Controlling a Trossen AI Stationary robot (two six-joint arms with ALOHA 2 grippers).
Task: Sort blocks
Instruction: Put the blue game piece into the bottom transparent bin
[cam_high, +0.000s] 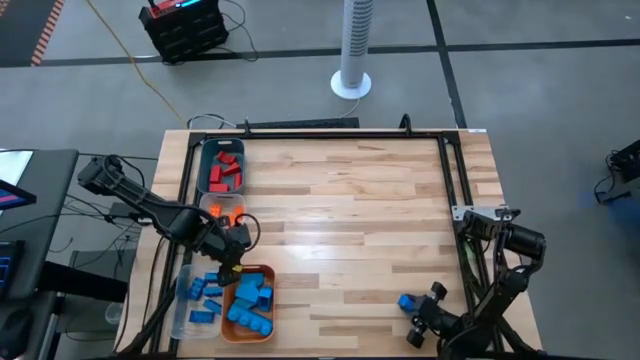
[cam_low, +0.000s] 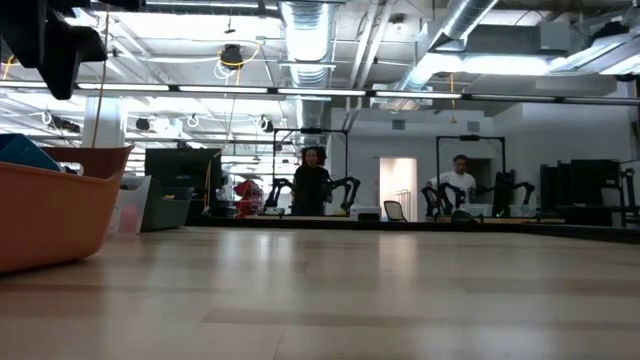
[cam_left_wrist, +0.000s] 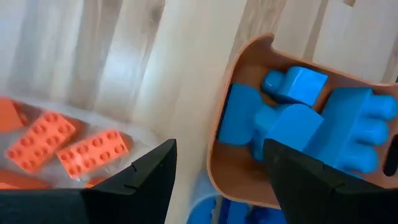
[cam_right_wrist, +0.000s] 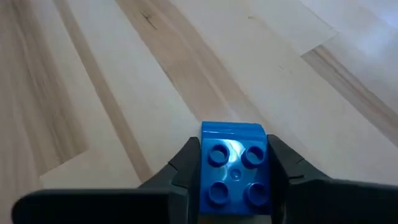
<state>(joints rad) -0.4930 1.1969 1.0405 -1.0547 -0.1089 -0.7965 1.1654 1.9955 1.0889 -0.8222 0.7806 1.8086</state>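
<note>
My left gripper (cam_high: 231, 266) (cam_left_wrist: 219, 149) hangs open over the far rim of the orange tray (cam_high: 266, 272), touching nothing. The tray holds several light blue blocks (cam_left_wrist: 311, 121) (cam_high: 250, 303). Beside it, clear bins hold darker blue blocks (cam_high: 200, 296) and orange blocks (cam_left_wrist: 62, 146) (cam_high: 222, 211), and a dark grey bin holds red blocks (cam_high: 226, 170). My right gripper (cam_high: 416, 312) (cam_right_wrist: 235, 186) is near the table's near right corner, shut on a blue block (cam_high: 407, 301). My right gripper pinches the blue block (cam_right_wrist: 235, 163) between its two fingers (cam_right_wrist: 186, 165), one on each of two opposite side faces. The four-stud top faces the wrist camera. The block's far end sticks out past the fingertips.
The bins and tray line the table's left edge. A black frame (cam_high: 330, 133) runs around the tabletop. The middle of the table is bare wood (cam_high: 350, 220). In the low view the orange tray (cam_low: 50, 210) stands at the left, and people stand in the room behind.
</note>
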